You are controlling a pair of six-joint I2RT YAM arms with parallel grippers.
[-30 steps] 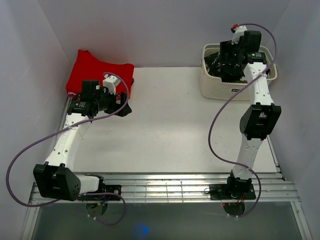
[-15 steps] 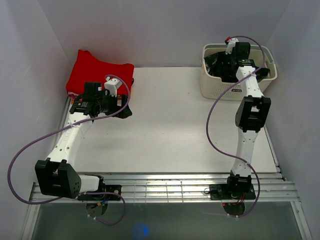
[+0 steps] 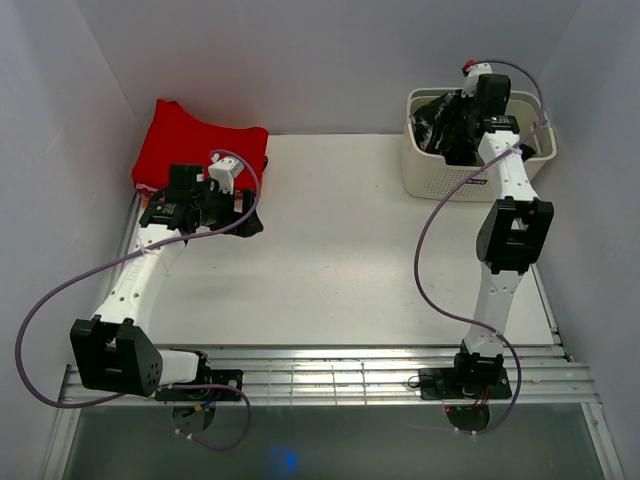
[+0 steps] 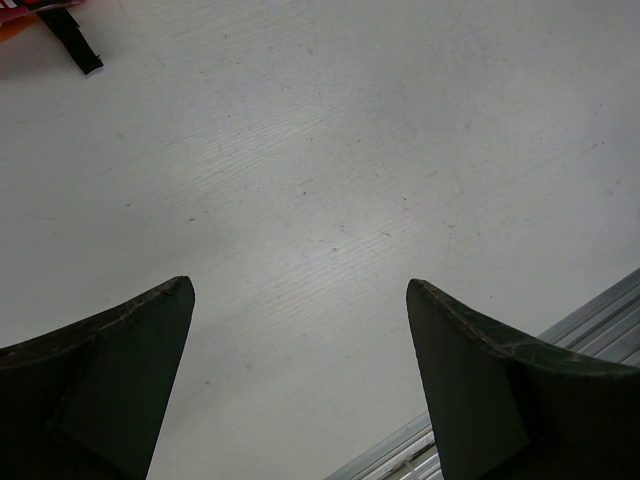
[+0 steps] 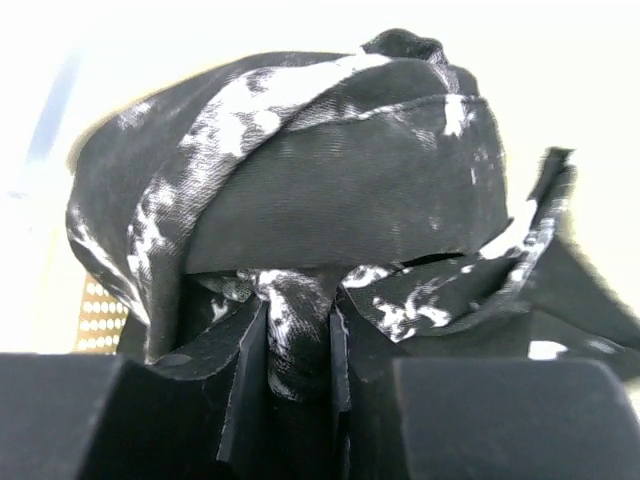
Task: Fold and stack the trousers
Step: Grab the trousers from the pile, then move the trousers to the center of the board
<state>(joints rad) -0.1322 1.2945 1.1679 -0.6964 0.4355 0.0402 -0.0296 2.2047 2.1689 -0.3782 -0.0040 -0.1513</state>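
Observation:
The trousers (image 3: 436, 122), black cloth with white splatter, are bunched in the white basket (image 3: 440, 180) at the back right. My right gripper (image 3: 462, 138) reaches down into the basket. In the right wrist view its fingers (image 5: 243, 370) pinch a fold of the trousers (image 5: 340, 180) between them, and the rest of the cloth bulges above. Over bare table at the left, my left gripper (image 3: 245, 215) hangs open, and the left wrist view shows nothing between its fingertips (image 4: 300, 290).
A plain red garment (image 3: 190, 140) lies at the back left corner, just behind the left gripper; its edge (image 4: 20, 8) and a black strap (image 4: 72, 40) show in the left wrist view. Grey walls close in three sides. A metal rail (image 3: 330, 375) runs along the near edge.
My right gripper has closed on a fold of the trousers in the basket, and the cloth now rises above the rim. The left arm has barely moved.

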